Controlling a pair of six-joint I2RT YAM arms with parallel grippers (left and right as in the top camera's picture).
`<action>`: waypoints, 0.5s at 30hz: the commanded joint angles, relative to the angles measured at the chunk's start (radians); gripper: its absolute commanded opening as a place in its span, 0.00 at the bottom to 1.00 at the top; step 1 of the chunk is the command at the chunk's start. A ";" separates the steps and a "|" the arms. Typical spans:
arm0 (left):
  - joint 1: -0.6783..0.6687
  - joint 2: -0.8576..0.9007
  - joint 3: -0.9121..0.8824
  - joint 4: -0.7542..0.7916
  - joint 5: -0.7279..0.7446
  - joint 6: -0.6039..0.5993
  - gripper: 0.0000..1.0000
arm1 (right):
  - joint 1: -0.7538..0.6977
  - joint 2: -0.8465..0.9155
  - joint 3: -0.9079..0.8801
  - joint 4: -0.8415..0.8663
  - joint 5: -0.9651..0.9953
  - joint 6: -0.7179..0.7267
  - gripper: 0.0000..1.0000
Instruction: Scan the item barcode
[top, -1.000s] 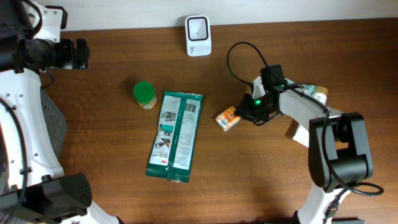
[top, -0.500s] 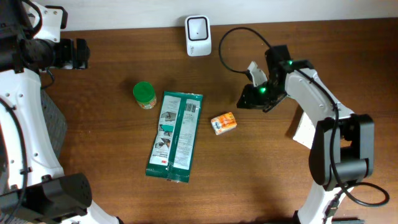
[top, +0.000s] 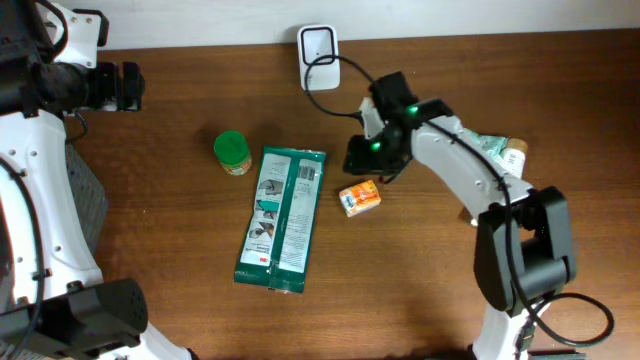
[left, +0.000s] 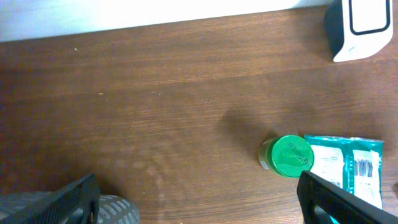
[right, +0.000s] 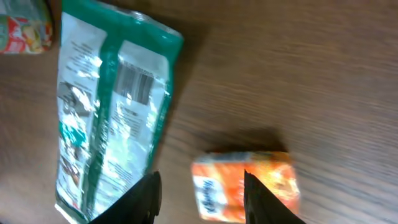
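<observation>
A small orange box lies flat on the wooden table, right of a long green packet whose barcode faces up. The white scanner stands at the back edge. My right gripper hovers just behind the box, apart from it. In the right wrist view the orange box lies on the table beneath the open right gripper, with nothing held. My left gripper stays at the far left, open and empty. Its wrist view shows the scanner and the packet.
A green-lidded jar stands left of the packet's top end, also seen as the jar in the left wrist view. Packaged goods and a white sheet lie by the right forearm. A black cable loops near the scanner.
The right gripper opened and let go of the orange box, which now lies on the table. It then swung left and back toward the scanner. The left arm has not moved.
</observation>
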 joint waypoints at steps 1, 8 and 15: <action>0.002 -0.010 0.006 0.002 0.003 0.015 0.99 | 0.061 0.042 0.012 0.028 0.052 0.134 0.39; 0.002 -0.010 0.006 0.002 0.003 0.015 0.99 | 0.127 0.151 0.012 0.031 0.046 0.182 0.38; 0.002 -0.010 0.006 0.002 0.003 0.015 0.99 | 0.071 0.151 0.020 -0.198 0.061 -0.035 0.34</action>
